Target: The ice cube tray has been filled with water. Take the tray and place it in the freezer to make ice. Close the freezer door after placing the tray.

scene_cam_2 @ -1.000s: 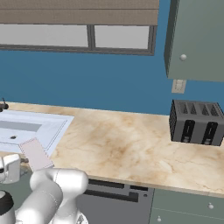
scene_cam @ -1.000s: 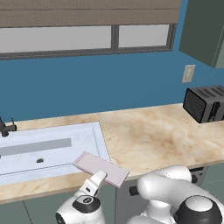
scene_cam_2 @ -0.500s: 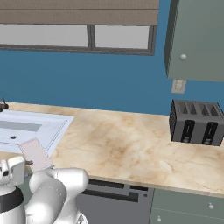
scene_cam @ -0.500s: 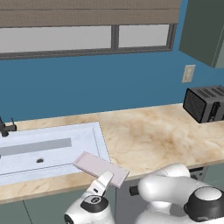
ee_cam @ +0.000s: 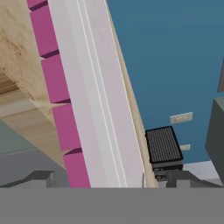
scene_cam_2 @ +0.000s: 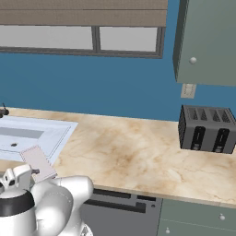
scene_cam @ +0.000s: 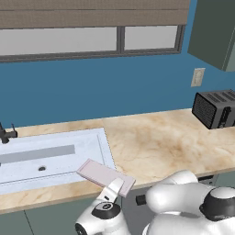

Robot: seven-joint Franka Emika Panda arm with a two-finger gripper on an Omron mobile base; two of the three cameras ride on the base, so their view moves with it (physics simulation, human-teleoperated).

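Lying on the counter's [scene_cam: 165, 142] near edge, just right of the sink [scene_cam: 50, 153]: ice cube tray [scene_cam: 104, 176], unlifted. Gripper [scene_cam: 114, 189] at its near end, jaws spread wide. Outstanding: grasp, freezer placement, door closing.

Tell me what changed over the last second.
The arm's wrist moved right and closer to the counter's front edge, bringing the open gripper up against the near end of the tray, which now sits between the fingertips in the hand view. Nothing is gripped yet. The tray, sink and toaster stayed put, and the base did not move.
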